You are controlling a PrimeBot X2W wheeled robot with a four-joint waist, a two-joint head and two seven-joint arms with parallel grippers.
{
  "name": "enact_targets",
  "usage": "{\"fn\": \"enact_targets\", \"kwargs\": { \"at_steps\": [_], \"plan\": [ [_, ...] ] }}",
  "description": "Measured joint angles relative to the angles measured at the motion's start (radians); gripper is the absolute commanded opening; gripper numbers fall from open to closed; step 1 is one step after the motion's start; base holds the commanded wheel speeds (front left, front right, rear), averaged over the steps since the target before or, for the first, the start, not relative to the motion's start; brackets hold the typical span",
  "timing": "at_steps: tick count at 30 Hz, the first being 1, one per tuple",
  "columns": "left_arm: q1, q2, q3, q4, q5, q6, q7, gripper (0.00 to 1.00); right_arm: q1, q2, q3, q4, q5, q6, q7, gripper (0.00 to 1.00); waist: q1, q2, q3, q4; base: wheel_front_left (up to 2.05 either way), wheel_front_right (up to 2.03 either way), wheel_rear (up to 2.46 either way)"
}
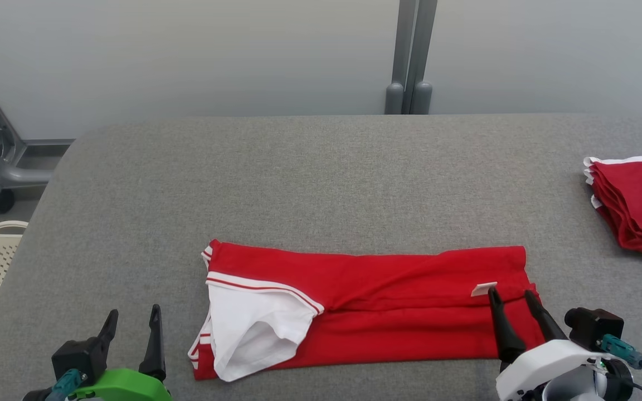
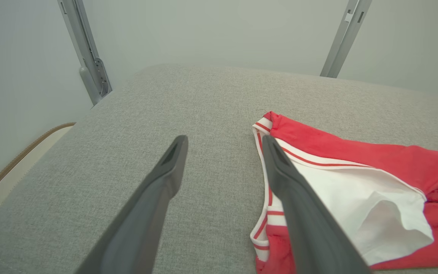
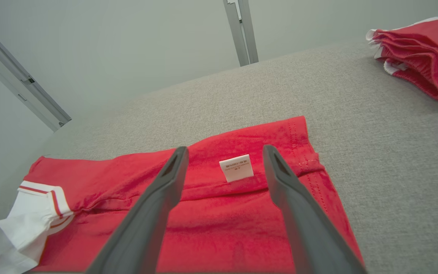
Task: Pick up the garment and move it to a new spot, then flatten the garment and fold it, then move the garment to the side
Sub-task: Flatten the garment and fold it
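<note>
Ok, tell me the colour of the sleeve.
The sleeve is white, edged with a red-and-white striped band; it shows best in the left wrist view.

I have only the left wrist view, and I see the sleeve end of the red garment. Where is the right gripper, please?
Observer: The right gripper is open at the garment's other end, close to a small white label.
Operator: Does anything else lie on the table?
Observer: Yes, a stack of folded red garments lies near the right edge, apart from yours.
</note>
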Motion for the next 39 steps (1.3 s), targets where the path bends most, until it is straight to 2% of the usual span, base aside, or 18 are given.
{"fn": "enact_targets", "kwargs": {
  "at_steps": [4,8,18,24,30,39],
  "plan": [
    [-0.001,-0.001,0.000,0.004,0.001,0.000,0.000,1.00,-0.007,0.000,-0.004,-0.004,0.012,0.000,0.022,1.00,0.0000,0.0000,0.001,0.000,0.00,0.00,0.00],
    [-0.001,-0.004,0.000,0.001,0.001,0.000,0.000,1.00,-0.036,0.001,-0.080,-0.009,0.018,0.000,0.051,1.00,0.0000,0.0000,0.007,0.001,0.00,0.00,0.00],
    [-0.010,-0.022,-0.008,-0.011,0.013,0.001,-0.001,1.00,-0.184,-0.002,-0.316,0.066,-0.118,0.000,0.370,1.00,0.0000,0.0000,0.051,0.012,0.00,0.00,0.00],
    [-0.034,-0.029,-0.013,-0.003,0.014,-0.005,-0.001,1.00,-0.248,0.000,-0.332,0.125,-0.166,0.000,0.456,1.00,0.0000,0.0000,0.082,0.031,0.00,0.00,0.00],
    [-0.045,-0.033,-0.017,0.011,0.016,-0.014,-0.002,1.00,-0.251,0.000,-0.345,0.184,-0.188,0.000,0.495,1.00,0.0000,0.0000,0.099,0.054,0.00,0.00,0.00],
    [-0.045,-0.036,-0.017,0.025,0.016,-0.022,-0.002,1.00,-0.223,0.001,-0.363,0.184,-0.199,0.000,0.527,1.00,0.0000,0.0000,0.099,0.063,0.00,0.00,0.00]
  ]
}}
